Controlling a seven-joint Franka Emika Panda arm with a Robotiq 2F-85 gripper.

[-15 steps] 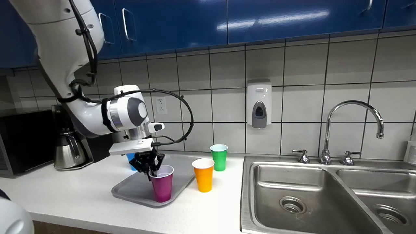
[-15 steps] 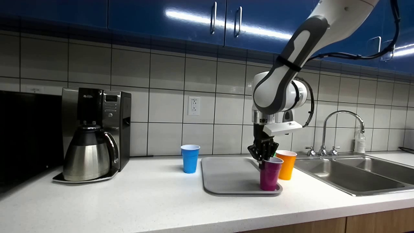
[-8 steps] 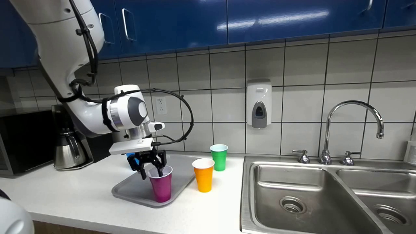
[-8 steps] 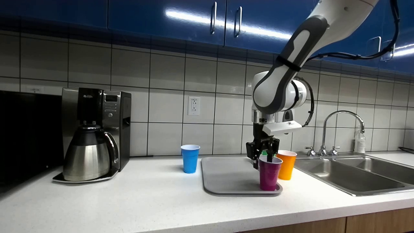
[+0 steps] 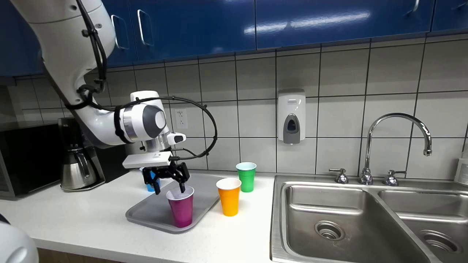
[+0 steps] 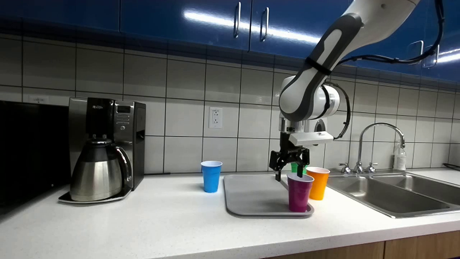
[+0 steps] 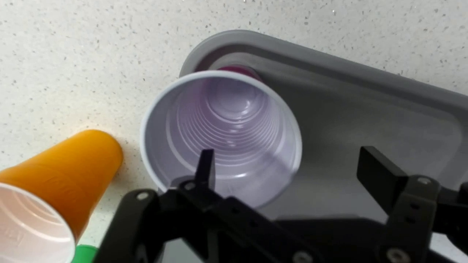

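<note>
My gripper [image 5: 170,190] is wide open just above the purple cup [image 5: 181,210], with nothing held between its fingers. That cup stands upright near a corner of the grey tray [image 6: 251,196], its pale inside [image 7: 234,120] facing up in the wrist view. One finger [image 7: 206,168] is over the cup's mouth, its tip at about rim height; the other finger [image 7: 380,175] hangs outside the cup, over the tray. Beside the tray on the counter stands an orange cup [image 6: 319,185], with a green cup [image 5: 246,179] farther back towards the wall.
A blue cup [image 6: 211,178] stands on the counter at the tray's far side, partly behind the gripper in an exterior view. Beyond it is a coffee maker [image 6: 124,144] with a steel carafe [image 6: 96,176]. A double sink [image 5: 329,204] with a tall faucet [image 5: 369,146] adjoins the counter.
The jaws have spread from nearly together at the purple cup's rim to wide apart. My gripper has then risen slightly. The purple cup has stayed on the tray.
</note>
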